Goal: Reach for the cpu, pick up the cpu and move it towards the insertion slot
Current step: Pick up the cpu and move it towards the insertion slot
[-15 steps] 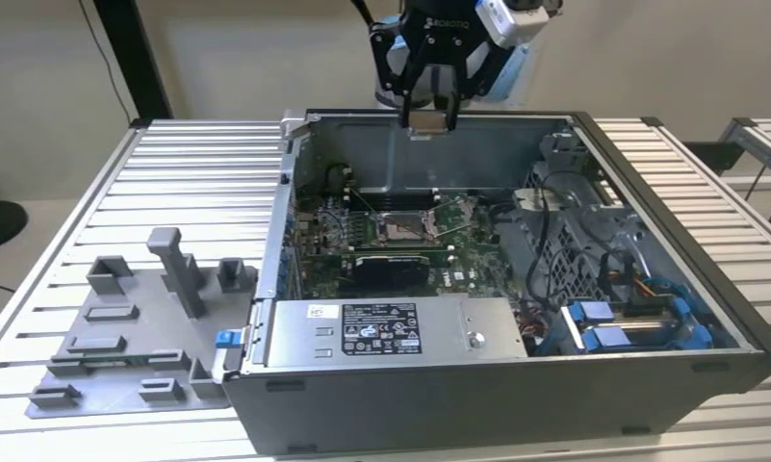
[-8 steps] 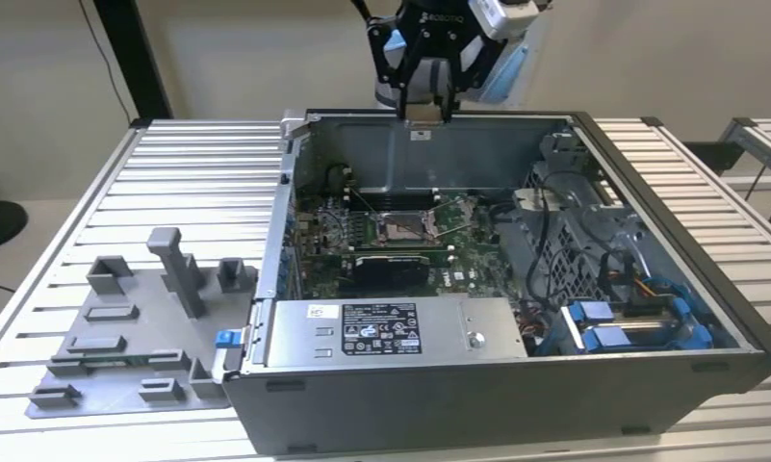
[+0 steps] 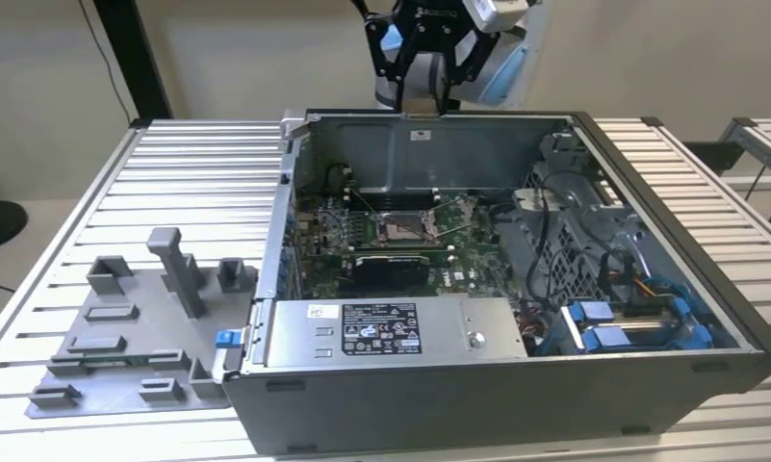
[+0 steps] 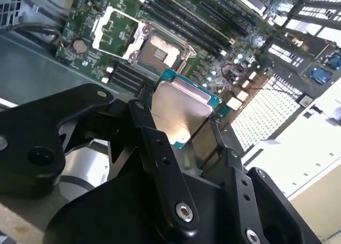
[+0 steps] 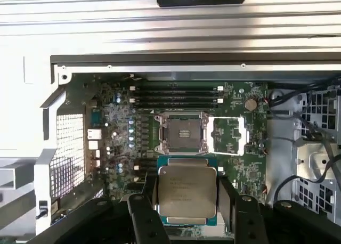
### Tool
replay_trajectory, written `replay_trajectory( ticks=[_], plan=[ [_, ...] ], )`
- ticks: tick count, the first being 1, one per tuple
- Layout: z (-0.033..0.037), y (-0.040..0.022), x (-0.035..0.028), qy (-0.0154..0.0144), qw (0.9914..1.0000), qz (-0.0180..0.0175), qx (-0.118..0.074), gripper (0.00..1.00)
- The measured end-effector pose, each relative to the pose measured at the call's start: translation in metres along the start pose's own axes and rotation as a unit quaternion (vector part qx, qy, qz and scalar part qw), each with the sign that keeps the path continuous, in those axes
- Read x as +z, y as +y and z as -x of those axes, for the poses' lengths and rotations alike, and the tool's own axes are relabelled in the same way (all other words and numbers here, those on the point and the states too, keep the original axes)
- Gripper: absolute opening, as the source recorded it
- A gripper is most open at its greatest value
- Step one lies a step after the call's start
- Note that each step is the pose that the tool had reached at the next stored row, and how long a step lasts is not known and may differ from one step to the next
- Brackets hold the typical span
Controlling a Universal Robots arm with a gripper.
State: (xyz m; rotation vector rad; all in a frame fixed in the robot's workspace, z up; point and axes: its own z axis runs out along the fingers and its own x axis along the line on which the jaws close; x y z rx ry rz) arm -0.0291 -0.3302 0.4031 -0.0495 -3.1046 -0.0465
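1. Your pincer (image 5: 187, 201) is closed on the cpu (image 5: 187, 195), one finger (image 5: 149, 201) at each side edge, metal top showing.
2. In the exterior view, the pincer hangs above the rear wall of the open computer case (image 3: 693, 289) on the bench (image 3: 64, 260).
3. In the first wrist view, the insertion slot (image 5: 181, 133) lies at 12 o'clock from the cpu, frame open, well below it.

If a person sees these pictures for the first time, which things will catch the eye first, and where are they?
First, the square silvery-topped cpu with its teal edge, clamped between the fingers of the black claw in both wrist views. Beyond it lies the green motherboard with the silver-framed square insertion slot, its frame flipped open beside it. In the exterior view, the open grey metal computer case lies on a ribbed aluminium table.
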Motion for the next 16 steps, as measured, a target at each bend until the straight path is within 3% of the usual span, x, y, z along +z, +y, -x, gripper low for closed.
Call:
replay_trajectory(
  ticks=[6,16],
  plan=[
    [-0.0008,0.0109,0.0014,0.0000,1.00000,0.0000,0.000,0.00],
    [-0.0011,0.0119,0.0016,0.0005,1.00000,0.0000,0.000,0.00]
  ],
)
